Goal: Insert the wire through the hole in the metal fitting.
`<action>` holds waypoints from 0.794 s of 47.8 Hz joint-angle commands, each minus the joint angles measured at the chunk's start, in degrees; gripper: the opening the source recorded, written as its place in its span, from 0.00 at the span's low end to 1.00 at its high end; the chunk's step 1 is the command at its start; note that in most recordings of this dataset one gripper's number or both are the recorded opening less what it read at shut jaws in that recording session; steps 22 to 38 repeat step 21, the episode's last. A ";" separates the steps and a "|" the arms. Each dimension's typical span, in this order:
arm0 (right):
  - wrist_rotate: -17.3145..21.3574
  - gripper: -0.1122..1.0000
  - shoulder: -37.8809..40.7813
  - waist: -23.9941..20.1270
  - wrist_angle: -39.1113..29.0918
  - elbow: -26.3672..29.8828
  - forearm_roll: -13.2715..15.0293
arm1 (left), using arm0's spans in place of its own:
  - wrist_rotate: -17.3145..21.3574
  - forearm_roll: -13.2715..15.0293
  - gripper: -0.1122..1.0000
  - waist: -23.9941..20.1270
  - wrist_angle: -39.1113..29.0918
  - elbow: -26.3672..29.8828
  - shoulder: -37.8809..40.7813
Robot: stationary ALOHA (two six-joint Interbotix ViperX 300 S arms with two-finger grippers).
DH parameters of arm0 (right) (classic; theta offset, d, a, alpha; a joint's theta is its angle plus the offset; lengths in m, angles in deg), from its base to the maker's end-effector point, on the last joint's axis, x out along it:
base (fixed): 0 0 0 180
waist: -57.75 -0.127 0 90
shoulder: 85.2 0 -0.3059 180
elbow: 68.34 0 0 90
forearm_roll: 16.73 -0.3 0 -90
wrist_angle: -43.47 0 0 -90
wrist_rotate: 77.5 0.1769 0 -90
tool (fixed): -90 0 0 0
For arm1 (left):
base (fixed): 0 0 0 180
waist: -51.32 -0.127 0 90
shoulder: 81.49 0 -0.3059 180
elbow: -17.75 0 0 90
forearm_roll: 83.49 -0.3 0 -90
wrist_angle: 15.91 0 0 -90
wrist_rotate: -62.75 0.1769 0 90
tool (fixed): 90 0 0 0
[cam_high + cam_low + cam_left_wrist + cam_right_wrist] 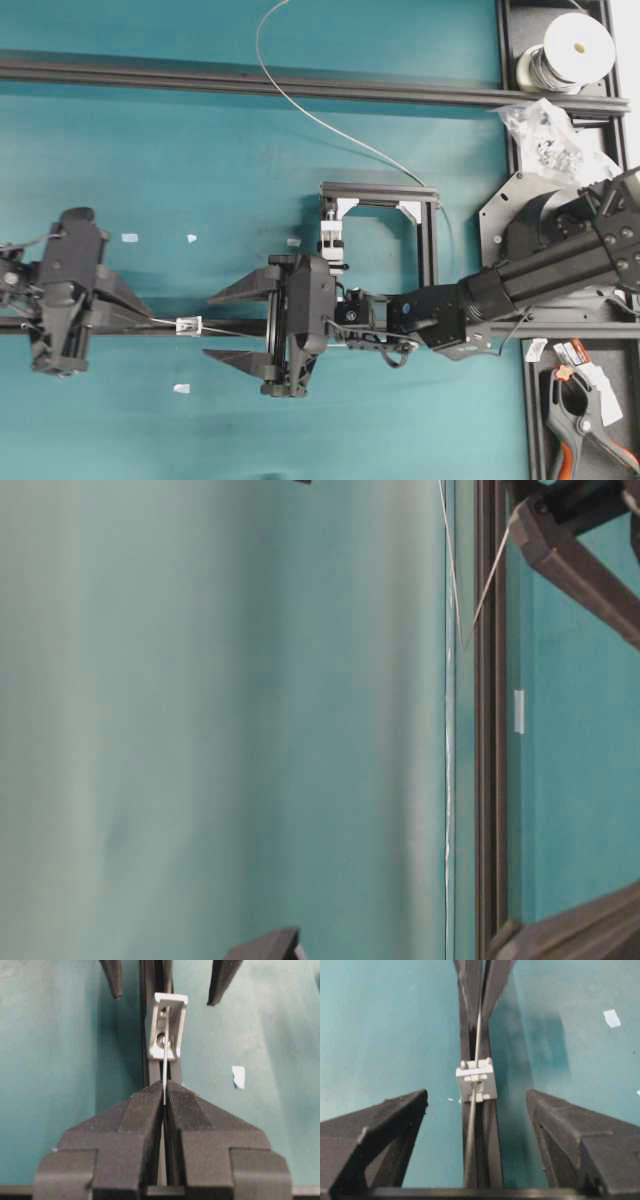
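No readable brands or writing from my end; the tags by the clamp tool are too small to make out.

Clutter: white-capped spool (578,50) top right, clear plastic bag of small hardware (545,128) below it, orange-and-black spring clamp tool (577,428) bottom right, black rectangular frame (380,232) holding a white clamp block with black bands (333,238) mid-counter. A few white tape scraps (129,238) lie on the teal counter (200,140). A long black rail (250,82) runs across the top. Nothing sits between the two grippers except the fitting and the wire.

The tiny shiny silver squarish metal fitting (188,325) sits on the lower black rail (235,327), between the two grippers and nearer the left one. In the left wrist view its dark centre hole faces the camera.

The thin silver-grey metal wire (164,1067) has its straight free end lying along that rail, long axis left-right in the overhead view. The left wrist view shows it running from the jaws up to the fitting (168,1027) at the hole; the right wrist view shows wire on both sides of the fitting (476,1081). The rest curves up and off the counter's top edge.

Left gripper (148,318): jaws closed tight on the wire, tips just beside the fitting.

Right gripper (225,325): jaws spread wide, holding nothing, one finger each side of the rail, tips apart from the fitting.
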State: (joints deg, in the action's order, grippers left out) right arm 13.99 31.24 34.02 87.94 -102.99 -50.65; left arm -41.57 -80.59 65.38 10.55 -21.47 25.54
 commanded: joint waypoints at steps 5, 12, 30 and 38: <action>0.00 0.90 -1.93 -0.18 0.26 0.18 0.18 | -0.18 0.09 0.01 0.09 -1.41 -2.20 -5.10; 0.00 0.90 -1.93 -0.18 0.26 0.18 0.18 | -0.44 0.09 0.01 0.09 -3.25 -4.75 -8.00; 0.00 0.90 -1.93 -0.18 0.26 0.18 0.18 | -0.44 0.09 0.01 0.09 -5.98 -7.73 -11.78; 0.00 0.90 -1.93 -0.18 0.26 0.18 0.18 | -0.44 0.09 0.01 0.09 -5.98 -7.73 -11.78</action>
